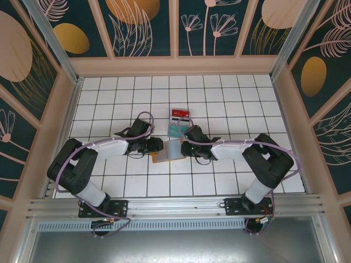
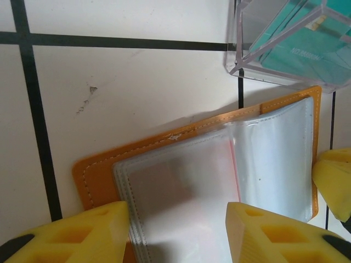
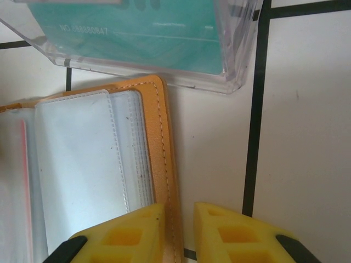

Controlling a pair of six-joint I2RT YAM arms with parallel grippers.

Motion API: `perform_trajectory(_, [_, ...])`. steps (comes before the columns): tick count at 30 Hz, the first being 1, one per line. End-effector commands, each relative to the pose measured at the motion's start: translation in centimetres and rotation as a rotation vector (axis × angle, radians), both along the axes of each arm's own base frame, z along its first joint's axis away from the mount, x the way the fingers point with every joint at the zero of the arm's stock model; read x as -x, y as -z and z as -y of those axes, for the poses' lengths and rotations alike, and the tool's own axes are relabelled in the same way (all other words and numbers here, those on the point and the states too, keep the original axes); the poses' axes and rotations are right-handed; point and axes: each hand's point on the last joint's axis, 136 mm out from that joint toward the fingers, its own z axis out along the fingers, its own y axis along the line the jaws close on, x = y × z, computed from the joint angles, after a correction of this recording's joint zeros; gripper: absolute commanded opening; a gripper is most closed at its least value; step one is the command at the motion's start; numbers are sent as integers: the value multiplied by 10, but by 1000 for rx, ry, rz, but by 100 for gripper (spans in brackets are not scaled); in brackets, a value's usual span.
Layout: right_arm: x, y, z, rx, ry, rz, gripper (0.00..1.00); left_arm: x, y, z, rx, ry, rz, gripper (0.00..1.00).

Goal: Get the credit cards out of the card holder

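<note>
The extraction step is judged to be in hand. The small flat orange-tan folding card holder point(image 2: 98, 170) is laid open on the white tiled desk point(image 2: 137, 76), directly beneath and between both grippers. The left gripper point(image 2: 175, 219) is held about half open, its yellow fingers point(image 2: 82, 235) straddling the clear plastic sleeves point(image 2: 181, 181) with nothing gripped. The right gripper point(image 3: 179, 219) is set narrow, and the holder's stitched orange edge runs into the gap between its jaws. Whether that edge is actually clamped cannot be told.

The inside is seen as pale, glossy, layered pockets within an orange border. A thin red line shows through them, possibly a card's edge. For the next move, the holder is likely to need pinning by one gripper while a card edge is pinched by the other and drawn out along its pocket.

Just beyond the fingertips a clear plastic case point(image 2: 244, 44) with a teal card point(image 2: 296, 49) in it is seen. Farther off, a red card point(image 1: 180, 114) is laid flat.
</note>
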Motion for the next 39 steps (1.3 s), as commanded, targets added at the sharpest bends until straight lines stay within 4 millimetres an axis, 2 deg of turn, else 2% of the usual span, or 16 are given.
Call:
perform_trajectory(1, [12, 14, -9, 3, -28, -53, 22, 3, 1, 5, 28, 30, -6, 51])
perform_trajectory(11, [13, 16, -11, 5, -35, -55, 22, 1, -11, 19, 100, 75, 11, 51])
perform_trajectory(16, [12, 15, -11, 5, -33, -52, 22, 1, -14, 22, 120, 83, 16, 55])
perform_trajectory(21, [13, 15, -10, 10, -31, -53, 22, 1, -10, 12, 68, 53, 18, 54])
perform_trajectory(28, [13, 17, -10, 12, -30, -59, 22, -5, -8, -12, -45, -45, 45, 53])
perform_trajectory(39, [13, 18, -10, 13, -28, -59, 22, 1, 6, -7, -38, -14, -10, 52])
